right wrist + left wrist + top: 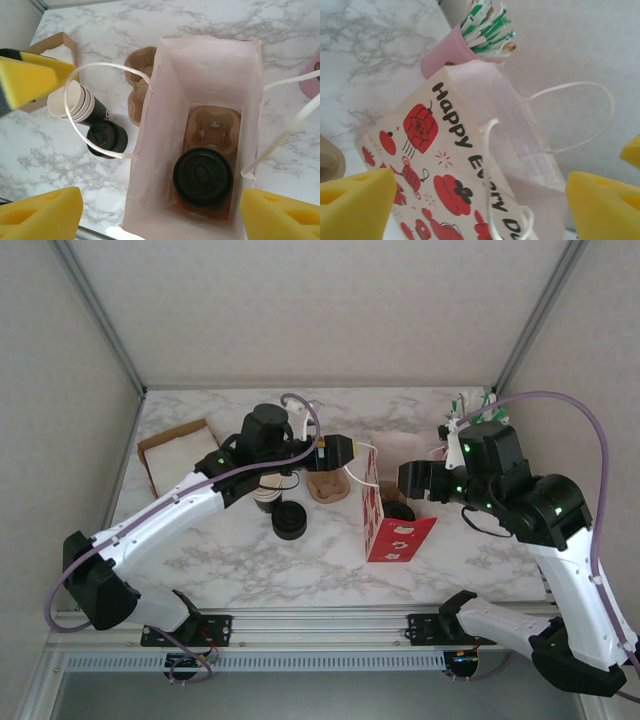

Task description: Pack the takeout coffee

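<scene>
The takeout coffee [202, 176], its round black lid up, stands inside the open white paper bag [165, 150] on a brown cup carrier [214, 122]. My right gripper [160, 216] hovers open over the bag's mouth with nothing between its yellow fingers [42, 214]. In the top view the bag [372, 508] stands mid-table between my left gripper [345, 450] and my right gripper [408, 480]. The left gripper [480, 210] is open beside the printed bag [440, 170]. A white handle loop [492, 175] hangs between its fingers, untouched.
A stack of lidless cups [75, 102] and loose black lids [106, 137] sit left of the bag, next to a second carrier [136, 85]. A cardboard box [180, 452] lies back left. A pink cup of green-white packets [470, 42] stands back right.
</scene>
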Tool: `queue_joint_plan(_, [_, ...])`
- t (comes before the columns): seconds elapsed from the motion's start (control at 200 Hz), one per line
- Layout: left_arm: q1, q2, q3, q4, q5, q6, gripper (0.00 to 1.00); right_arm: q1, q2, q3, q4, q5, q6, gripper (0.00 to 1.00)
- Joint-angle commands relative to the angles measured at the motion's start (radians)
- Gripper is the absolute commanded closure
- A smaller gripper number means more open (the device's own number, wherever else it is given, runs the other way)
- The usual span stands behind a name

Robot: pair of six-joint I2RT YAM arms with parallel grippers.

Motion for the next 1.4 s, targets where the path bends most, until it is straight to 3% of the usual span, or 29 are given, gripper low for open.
queue_joint_plan(0.0, [-0.009,-0.065,0.04,-0.018,-0.034,0.003,0.06,0.008,-0.037,-0.017,0.029,0.021,-0.002,0.18])
queue_joint_plan(0.085, [-0.009,-0.102,0.039,-0.032,-0.059,0.008,0.01,0.008,-0.07,-0.023,0.032,0.03,0.005,0.17])
queue_joint_plan(0.646, [-0.009,-0.404,-0.14,-0.076,-0.185,-0.024,0.0,0.008,-0.312,-0.138,-0.038,0.064,0.138,0.17])
queue_joint_plan(1.152, [-0.009,-0.685,-0.425,-0.114,-0.221,-0.121,0.0,0.008,-0.507,-0.325,-0.11,-0.022,0.289,0.16])
queue_joint_plan(1.397, [-0.009,-0.699,-0.449,-0.109,-0.224,-0.126,0.0,0.008,-0.519,-0.374,-0.086,-0.019,0.303,0.16])
